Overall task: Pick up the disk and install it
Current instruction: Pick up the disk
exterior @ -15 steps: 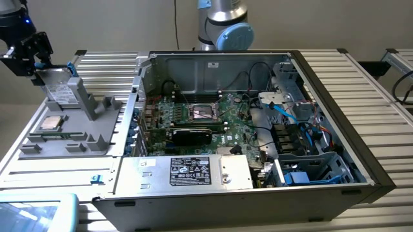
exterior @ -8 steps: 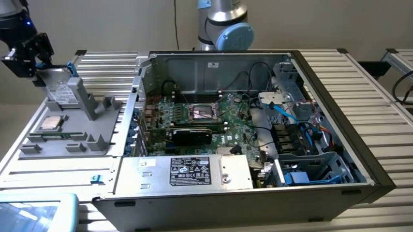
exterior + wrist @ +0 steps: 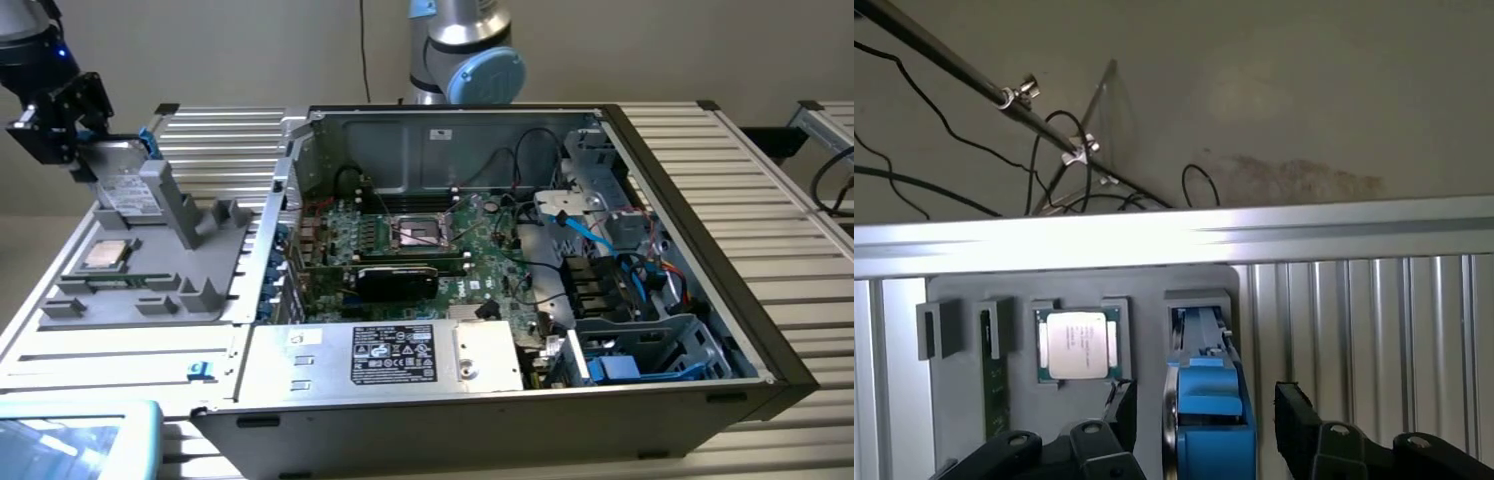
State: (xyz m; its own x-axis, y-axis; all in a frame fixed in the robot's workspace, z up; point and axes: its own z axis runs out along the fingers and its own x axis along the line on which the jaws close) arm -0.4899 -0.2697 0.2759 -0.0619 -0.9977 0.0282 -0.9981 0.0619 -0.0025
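Blue-framed, the disk stood on edge in the grey holder at the exterior view's upper left, between your wide-open jaws, a gap on each side.

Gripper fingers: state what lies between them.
In the wrist view, the disk stands on edge in the grey holder between the open gripper's two fingers, with a small gap showing on each side.

The disk is cropped, label perhaps unreadable.
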